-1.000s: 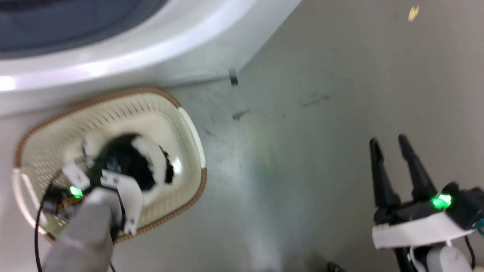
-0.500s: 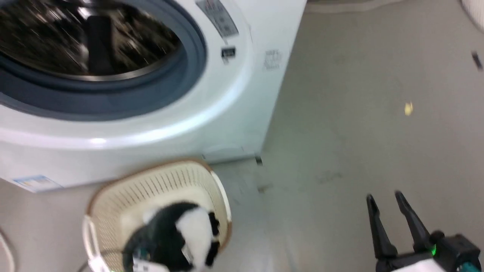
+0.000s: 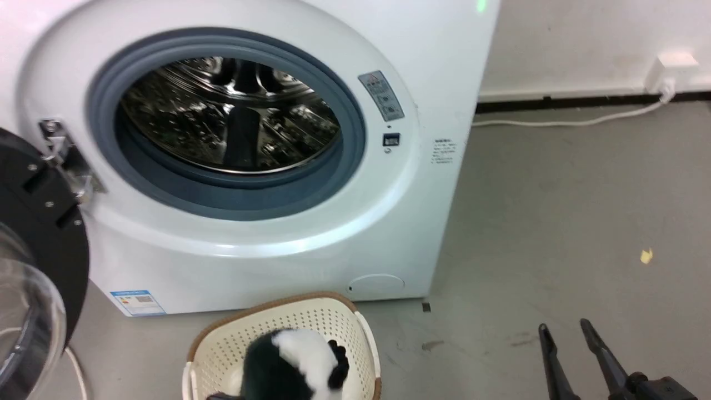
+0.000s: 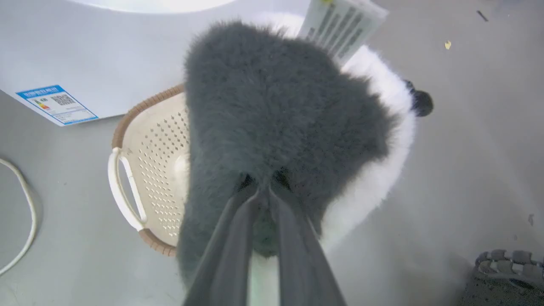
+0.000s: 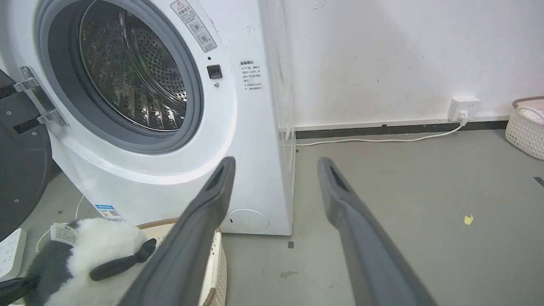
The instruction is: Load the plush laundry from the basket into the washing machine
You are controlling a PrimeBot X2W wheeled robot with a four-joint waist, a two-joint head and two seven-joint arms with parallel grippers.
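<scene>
Head: white washing machine, door open, shiny perforated steel drum behind a grey rubber seal. Cream perforated basket on the floor in front, with the fluffy black-and-white plush laundry over it. Right fingers spread wide, empty.
Left wrist: left fingers pinched tight into the dark fur.
Right wrist: sewn tag on the plush.

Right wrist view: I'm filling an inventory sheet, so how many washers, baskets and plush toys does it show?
Washers: 1, the white front-loading washing machine
Baskets: 2, the cream perforated plastic basket and a white lattice basket by the wall
Plush toys: 1, the fluffy black-and-white plush toy
Total: 4
</scene>
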